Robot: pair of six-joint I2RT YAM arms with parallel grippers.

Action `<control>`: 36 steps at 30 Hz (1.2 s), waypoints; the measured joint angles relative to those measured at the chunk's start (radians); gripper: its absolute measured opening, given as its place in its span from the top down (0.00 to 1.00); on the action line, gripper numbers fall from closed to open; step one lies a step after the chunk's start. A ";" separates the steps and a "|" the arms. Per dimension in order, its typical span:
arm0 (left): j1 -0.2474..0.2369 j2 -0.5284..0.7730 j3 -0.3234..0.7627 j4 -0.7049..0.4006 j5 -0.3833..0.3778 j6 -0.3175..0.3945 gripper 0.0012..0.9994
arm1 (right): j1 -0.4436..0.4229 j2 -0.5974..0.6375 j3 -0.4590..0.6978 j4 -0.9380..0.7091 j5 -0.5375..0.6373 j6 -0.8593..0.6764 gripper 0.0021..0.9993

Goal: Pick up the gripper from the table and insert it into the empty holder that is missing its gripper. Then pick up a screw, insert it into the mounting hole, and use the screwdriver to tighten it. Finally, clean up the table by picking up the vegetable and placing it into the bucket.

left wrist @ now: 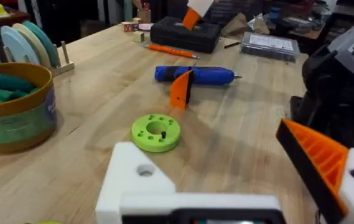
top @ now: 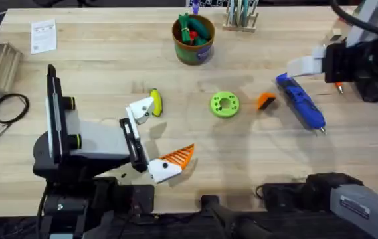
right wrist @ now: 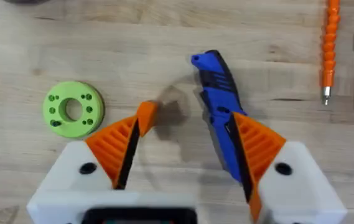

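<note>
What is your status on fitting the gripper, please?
Right hand open, hovering over gripper, which lies on table beside screwdriver. Left hand open, holder bare. Green disc nearby, not blocking.

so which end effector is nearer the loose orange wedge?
Right. The right end effector hangs close by the wedge and screwdriver. The left end effector is farther off, on the other side of the green disc, by the vegetable.
</note>
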 joint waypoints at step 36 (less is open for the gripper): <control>0.000 0.000 0.000 -0.003 0.019 0.014 0.01 | 0.000 0.000 0.000 0.000 0.000 0.000 0.13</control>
